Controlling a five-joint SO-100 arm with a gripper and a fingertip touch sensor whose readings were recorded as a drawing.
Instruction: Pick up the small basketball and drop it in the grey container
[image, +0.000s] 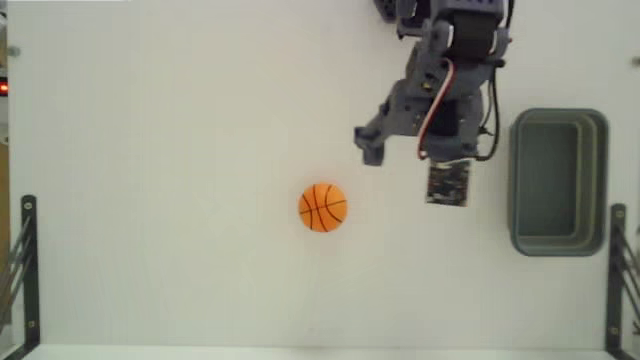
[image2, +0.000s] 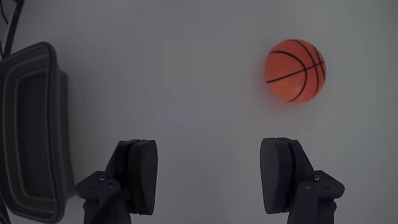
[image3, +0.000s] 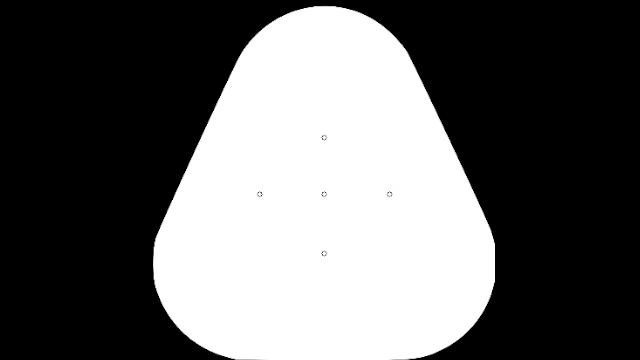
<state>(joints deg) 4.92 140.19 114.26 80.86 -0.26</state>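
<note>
Pincer: released, both dark pads parted wide in the wrist view, bare white bench showing between them; nothing is held. In the fixed view the pincer hangs over the bench at the end of the grey arm, which comes in from the top edge; one finger tip juts toward the left of that view.

Small circuit board: dark, rectangular, on the arm's underside just beside the pincer, toward the right in the fixed view.

Small basketball: orange with black seam lines, resting on the bench ahead of the pincer and off to the right of its gap in the wrist view, clear of both pads. In the fixed view the ball lies below and left of the pincer, near but apart. Being round, it has no long axis; its seams curve across the upper face.

Grey container: at the left edge of the wrist view, beside the left pad and apart from it, partly cut off. In the fixed view the container stands to the right of the pincer, on the side opposite the ball, open side up, long axis running top to bottom of that view. Nothing shows inside it.

Black brackets: at the far left and right lower edges of the bench in the fixed view.
</note>
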